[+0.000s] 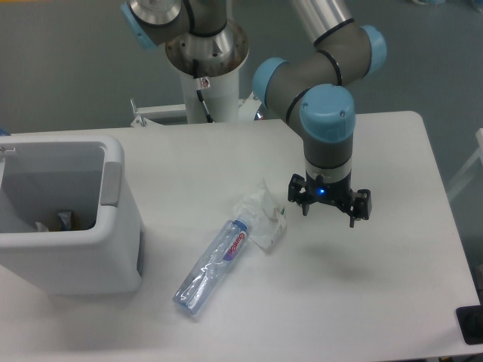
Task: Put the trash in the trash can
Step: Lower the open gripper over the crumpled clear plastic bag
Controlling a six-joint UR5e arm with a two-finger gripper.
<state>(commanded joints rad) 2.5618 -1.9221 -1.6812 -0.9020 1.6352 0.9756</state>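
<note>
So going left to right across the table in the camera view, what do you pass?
Trash can → crushed bottle → crumpled wrapper → gripper, hovering above the table with its jaws apart and nothing between them.

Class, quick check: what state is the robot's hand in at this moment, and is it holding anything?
Hand: open and empty, above the table to the right of the plastic wrapper.
</note>
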